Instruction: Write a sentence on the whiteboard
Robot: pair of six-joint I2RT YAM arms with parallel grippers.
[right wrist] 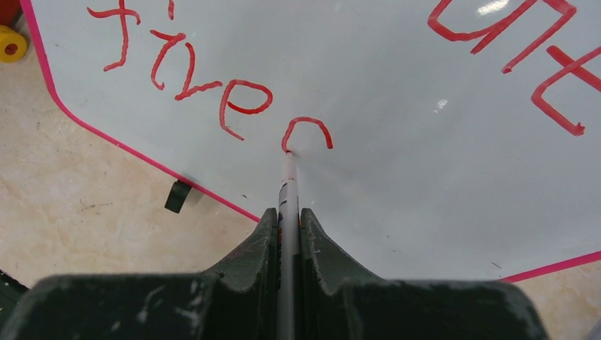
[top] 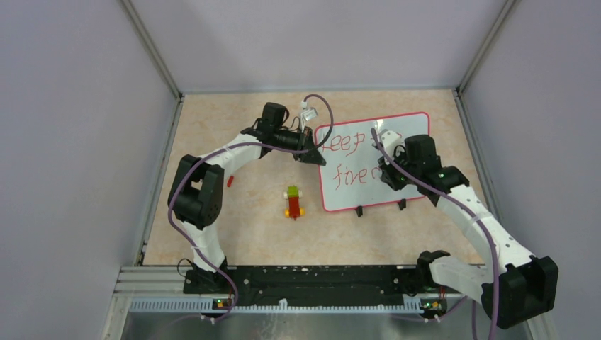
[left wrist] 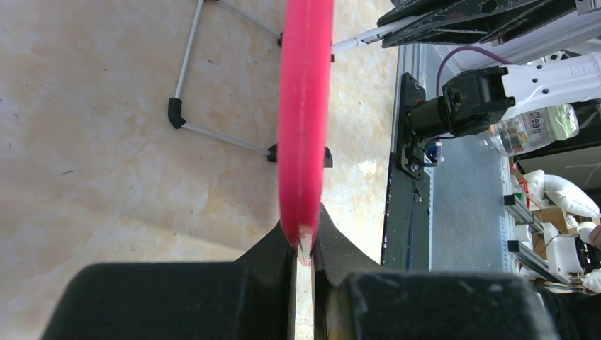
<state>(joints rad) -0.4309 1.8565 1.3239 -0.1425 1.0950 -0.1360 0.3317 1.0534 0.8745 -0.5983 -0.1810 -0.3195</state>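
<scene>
The whiteboard [top: 368, 166] lies at the centre right of the table, white with a red-pink rim and red handwriting. My left gripper [top: 312, 157] is shut on the board's left rim, which shows edge-on in the left wrist view [left wrist: 305, 106]. My right gripper [top: 391, 177] is shut on a white marker [right wrist: 288, 205]. The marker's tip touches the board [right wrist: 397, 177] at the end of a red curved stroke after the word "fire". Two black clip feet [top: 359, 210] stick out at the board's near edge.
A small toy of red, yellow and green blocks [top: 293, 202] lies left of the board. A small red piece [top: 230, 181] lies near the left arm. Grey walls enclose the table on three sides. The black base rail [top: 312, 280] runs along the near edge.
</scene>
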